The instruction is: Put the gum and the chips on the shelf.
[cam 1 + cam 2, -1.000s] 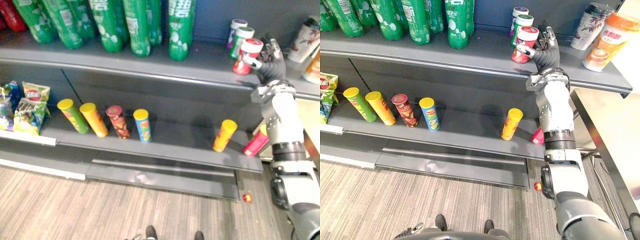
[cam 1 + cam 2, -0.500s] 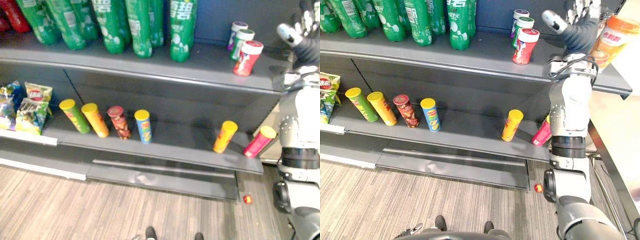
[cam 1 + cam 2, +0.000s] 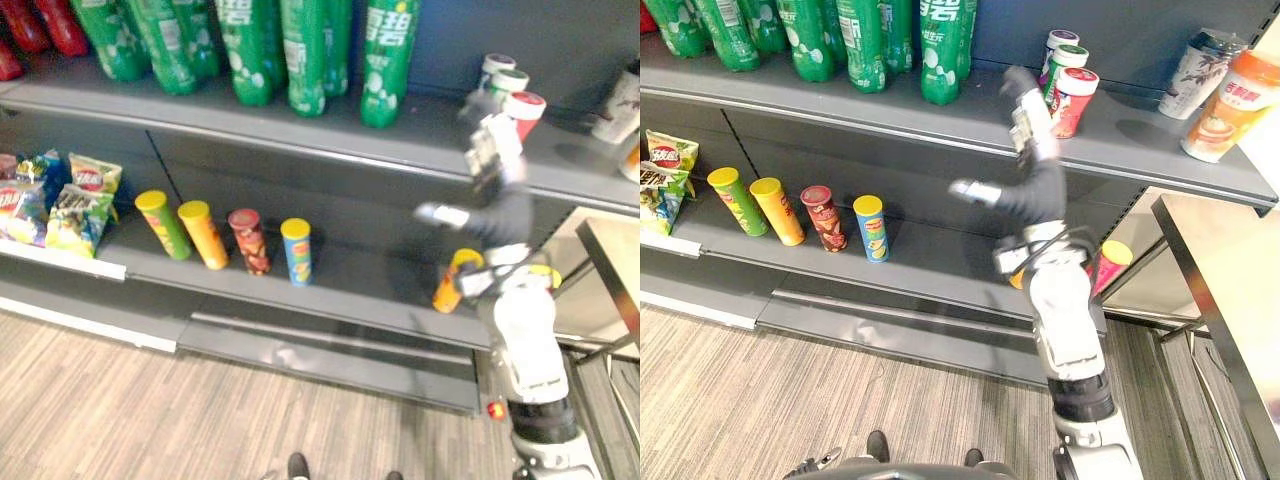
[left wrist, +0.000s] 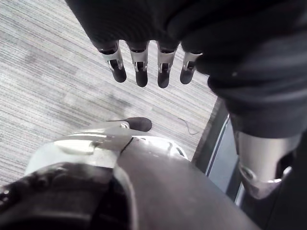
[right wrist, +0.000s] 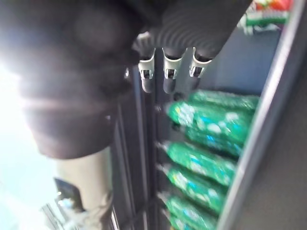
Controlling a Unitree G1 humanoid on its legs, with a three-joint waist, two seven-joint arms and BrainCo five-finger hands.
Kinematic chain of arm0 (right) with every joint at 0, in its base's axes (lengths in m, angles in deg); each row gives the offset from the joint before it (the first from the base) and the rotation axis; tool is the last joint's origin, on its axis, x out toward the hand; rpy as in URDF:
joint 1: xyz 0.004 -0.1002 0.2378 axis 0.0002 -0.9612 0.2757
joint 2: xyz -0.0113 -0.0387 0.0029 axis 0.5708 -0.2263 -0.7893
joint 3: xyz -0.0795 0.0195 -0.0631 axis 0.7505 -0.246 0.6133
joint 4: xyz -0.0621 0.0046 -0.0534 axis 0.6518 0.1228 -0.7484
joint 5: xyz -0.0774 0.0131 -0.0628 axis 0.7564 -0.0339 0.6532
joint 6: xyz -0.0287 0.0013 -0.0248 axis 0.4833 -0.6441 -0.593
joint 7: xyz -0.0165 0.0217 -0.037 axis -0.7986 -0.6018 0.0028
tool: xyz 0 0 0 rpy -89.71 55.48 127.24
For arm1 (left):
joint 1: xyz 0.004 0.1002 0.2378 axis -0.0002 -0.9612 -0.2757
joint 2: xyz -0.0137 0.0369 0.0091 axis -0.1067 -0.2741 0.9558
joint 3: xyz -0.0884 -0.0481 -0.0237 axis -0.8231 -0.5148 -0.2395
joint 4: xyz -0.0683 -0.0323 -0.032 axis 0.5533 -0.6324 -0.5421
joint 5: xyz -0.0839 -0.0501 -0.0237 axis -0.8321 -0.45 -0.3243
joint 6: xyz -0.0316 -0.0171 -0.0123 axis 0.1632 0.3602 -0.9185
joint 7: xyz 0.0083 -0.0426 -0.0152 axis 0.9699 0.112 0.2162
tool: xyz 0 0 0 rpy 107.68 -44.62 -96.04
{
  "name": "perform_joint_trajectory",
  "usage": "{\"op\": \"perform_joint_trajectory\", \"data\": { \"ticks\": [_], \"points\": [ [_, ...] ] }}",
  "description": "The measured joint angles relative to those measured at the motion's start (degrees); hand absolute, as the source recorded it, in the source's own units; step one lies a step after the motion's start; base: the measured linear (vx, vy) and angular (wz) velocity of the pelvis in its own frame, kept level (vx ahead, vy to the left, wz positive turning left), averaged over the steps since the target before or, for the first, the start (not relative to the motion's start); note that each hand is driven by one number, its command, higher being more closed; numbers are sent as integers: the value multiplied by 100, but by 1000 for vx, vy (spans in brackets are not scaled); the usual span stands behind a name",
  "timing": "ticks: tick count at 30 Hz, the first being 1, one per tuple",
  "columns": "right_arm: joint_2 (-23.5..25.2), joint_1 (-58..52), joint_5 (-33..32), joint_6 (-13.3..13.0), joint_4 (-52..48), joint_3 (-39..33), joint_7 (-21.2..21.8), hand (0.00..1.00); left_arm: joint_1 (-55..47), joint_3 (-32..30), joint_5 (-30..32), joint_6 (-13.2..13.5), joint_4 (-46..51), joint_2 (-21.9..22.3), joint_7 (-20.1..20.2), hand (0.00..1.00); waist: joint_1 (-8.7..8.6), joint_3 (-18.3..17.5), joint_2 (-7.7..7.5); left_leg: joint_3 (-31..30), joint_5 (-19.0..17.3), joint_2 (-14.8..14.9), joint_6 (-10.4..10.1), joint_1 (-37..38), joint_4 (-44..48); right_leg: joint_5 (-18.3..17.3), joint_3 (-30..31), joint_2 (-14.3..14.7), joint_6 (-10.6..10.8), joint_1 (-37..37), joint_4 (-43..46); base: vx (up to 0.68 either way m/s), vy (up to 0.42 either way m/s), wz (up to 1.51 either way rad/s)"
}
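Gum tub (image 3: 1073, 100) upright beside like tubs on top shelf (image 3: 1120, 150), chips can (image 3: 1106, 268) below; right hand (image 3: 1038, 185) spread, empty, prob. done placing; left hand (image 4: 140, 67) slack, empty.

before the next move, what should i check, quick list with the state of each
1. Right hand empty: ok. Its fingers are straight and hold nothing, in front of the upper grey metal shelf.
2. Left hand free: ok, open above the floor.
3. Red cylindrical canister with a white lid placed: ok. It stands on the upper shelf, apart from the hand.
4. Pink tube with a yellow lid on the lower shelf: ok.
5. Orange tube beside it: cannot tell, the arm covers most of it.
6. Small red object on the floor: cannot tell what it is.
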Motion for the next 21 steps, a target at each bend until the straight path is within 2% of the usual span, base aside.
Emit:
{"op": "perform_joint_trajectory", "data": {
  "ticks": [3, 11, 13, 17, 21],
  "points": [
    [1, -523, 217, -4, 0, 704, 360, 0, -13, 5, 30, 30, -9, -5, -6, 0, -1, -8, -15, -14, 0, -8, -1, 1, 0, -37, -10, -12, -8, -19, 73, 34, 11, 4],
    [-44, -1367, 213, -56, 75, 1152, 638, 0, -14, 64, 196, 126, -30, -31, -22, 0, -16, -25, -41, -18, 0, -17, -1, 3, 0, -74, -9, -23, 2, -40, 94, 0, 0, 0],
    [-53, -1699, 212, -83, 413, 1377, 790, 0, 1, 55, 196, 144, -87, -28, -23, 0, -21, -24, -34, -31, -2, -28, -1, 8, 0, -130, -33, -31, -15, -21, 102, 29, 8, 6],
    [-35, -2375, 195, 62, 1598, 1441, 1270, 0, 12, 3, 196, 149, -106, 0, -21, 0, -18, -16, -22, -88, -10, -61, 5, -20, 0, -162, -81, -60, 16, -22, 106, 39, 13, 9],
    [173, -2762, 482, 305, 3184, 723, 1302, 0, 14, -10, 248, 149, -101, 28, -65, 0, -39, -1, 7, -171, -34, -130, 40, -94, 0, -202, -159, -127, 44, -66, 148, 42, 33, 12]
  ]
}}
